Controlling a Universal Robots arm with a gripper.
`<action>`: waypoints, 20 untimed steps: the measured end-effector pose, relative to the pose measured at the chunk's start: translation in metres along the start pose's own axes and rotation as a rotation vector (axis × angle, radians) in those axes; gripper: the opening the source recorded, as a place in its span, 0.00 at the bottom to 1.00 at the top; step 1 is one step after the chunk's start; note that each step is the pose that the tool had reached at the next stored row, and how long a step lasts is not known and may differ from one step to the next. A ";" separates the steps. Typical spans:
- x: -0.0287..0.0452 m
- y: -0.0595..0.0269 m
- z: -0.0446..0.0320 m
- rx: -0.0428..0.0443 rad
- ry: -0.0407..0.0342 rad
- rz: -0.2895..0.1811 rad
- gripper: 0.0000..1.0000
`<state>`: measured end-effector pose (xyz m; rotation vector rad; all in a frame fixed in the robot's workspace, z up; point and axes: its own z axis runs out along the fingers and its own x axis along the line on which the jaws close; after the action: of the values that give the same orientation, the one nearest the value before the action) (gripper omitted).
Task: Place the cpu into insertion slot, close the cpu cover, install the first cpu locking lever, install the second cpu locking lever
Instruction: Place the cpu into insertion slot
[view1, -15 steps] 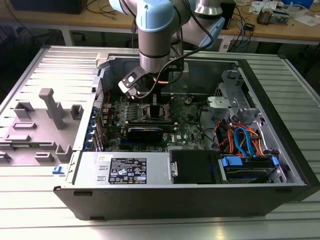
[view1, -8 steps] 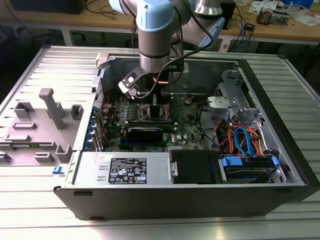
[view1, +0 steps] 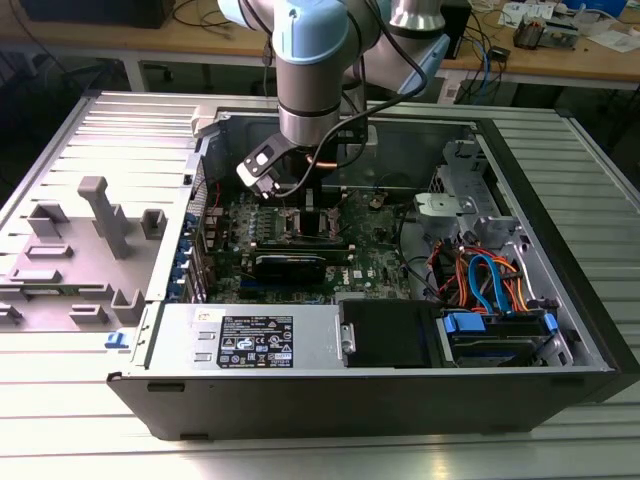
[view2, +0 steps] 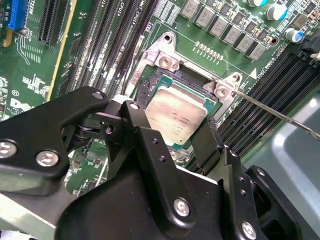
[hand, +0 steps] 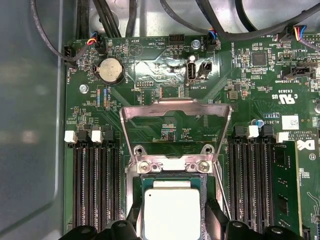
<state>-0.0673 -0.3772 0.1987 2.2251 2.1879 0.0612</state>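
Your gripper (view2: 172, 134) has its fingers (view2: 137, 125) clamped on opposite edges of the cpu (view2: 176, 111), which lies squarely over the insertion slot (view2: 170, 79). The cpu cover (hand: 175, 107) stands raised at the slot's hinge side.

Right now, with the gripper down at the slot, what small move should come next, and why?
Probably let go of the cpu, if gripped, and lift the gripper straight up a little. The cpu looks seated level in the slot, and the cover stands open, needing that space to swing down.
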 end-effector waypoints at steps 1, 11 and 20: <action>0.0000 0.0000 0.0000 0.0000 -0.0003 0.000 0.62; 0.0002 0.0001 0.0001 -0.0003 -0.0154 0.000 0.62; 0.0002 0.0012 -0.0030 -0.0004 -0.0152 -0.001 0.62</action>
<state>-0.0662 -0.3771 0.2017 2.2170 2.1810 0.0446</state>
